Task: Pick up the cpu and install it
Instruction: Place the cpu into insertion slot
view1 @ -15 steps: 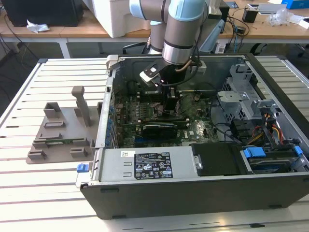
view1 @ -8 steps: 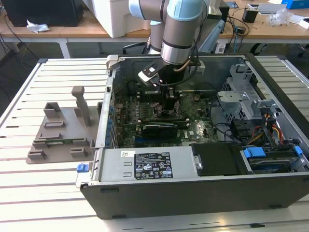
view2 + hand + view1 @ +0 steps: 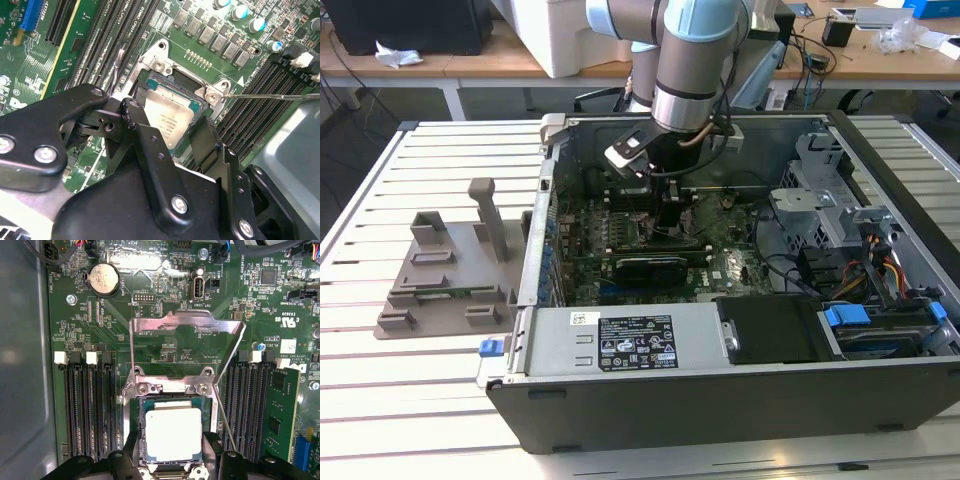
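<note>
Gripper, jaws part open around the cpu, is not yet gripping it in the socket; any skew is risking a crooked, damaging seat.

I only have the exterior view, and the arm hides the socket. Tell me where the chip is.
Observer: In the first wrist view the chip lies flat inside the socket.
Operator: Report the cover plate.
Observer: The metal plate is flipped open, clear of the chip.
Operator: Now the lever.
Observer: In the second wrist view the wire lever sticks out away from the socket, not holding the plate down.
</note>
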Robot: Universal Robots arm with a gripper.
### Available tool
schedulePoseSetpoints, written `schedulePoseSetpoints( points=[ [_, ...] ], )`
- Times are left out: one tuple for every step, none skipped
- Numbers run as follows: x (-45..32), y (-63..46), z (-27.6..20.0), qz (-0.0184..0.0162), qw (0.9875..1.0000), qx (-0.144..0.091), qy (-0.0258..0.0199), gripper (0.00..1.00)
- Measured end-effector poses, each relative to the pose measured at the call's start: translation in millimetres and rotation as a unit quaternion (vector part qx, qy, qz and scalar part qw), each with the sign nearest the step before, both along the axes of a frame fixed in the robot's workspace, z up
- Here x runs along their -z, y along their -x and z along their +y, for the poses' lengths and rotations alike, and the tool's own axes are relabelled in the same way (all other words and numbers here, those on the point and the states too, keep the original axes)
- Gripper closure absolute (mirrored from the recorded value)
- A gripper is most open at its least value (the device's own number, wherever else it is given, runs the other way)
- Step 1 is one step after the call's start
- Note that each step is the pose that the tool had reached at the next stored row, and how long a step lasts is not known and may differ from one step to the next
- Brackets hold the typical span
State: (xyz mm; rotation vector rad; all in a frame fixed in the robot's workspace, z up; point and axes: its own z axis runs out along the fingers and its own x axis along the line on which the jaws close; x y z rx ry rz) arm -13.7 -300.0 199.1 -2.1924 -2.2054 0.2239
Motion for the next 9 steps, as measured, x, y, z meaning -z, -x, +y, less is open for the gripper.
schedulePoseSetpoints(
  points=[
    [0.0, 0.0, 0.0, 0.0, 1.0, 0.0, -0.0001, 0.38],
    [0.1, 0.0, 0.0, -0.0001, 1.0, 0.0, -0.0001, 0.38],
    [0.5, 0.1, -0.1, 0.0, 1.0, 0.0, -0.0001, 0.38],
    [1.0, 0.1, 0.0, 0.0001, 1.0, 0.0, -0.0001, 0.38],
    [1.4, 0.1, 0.0, 0.0001, 1.0, 0.0, -0.0001, 0.38],
    [1.7, 0.1, -0.1, 0.0001, 1.0, 0.0, -0.0001, 0.38],
    [1.8, 0.1, 0.0, 0.0002, 1.0, 0.0, -0.0001, 0.38],
    [2.1, 0.1, 0.9, 0.0001, 1.0, 0.0, -0.0005, 0.38],
    [2.1, 0.1, 1.5, 0.0002, 1.0, 0.0, -0.0005, 0.38]
  ],
)
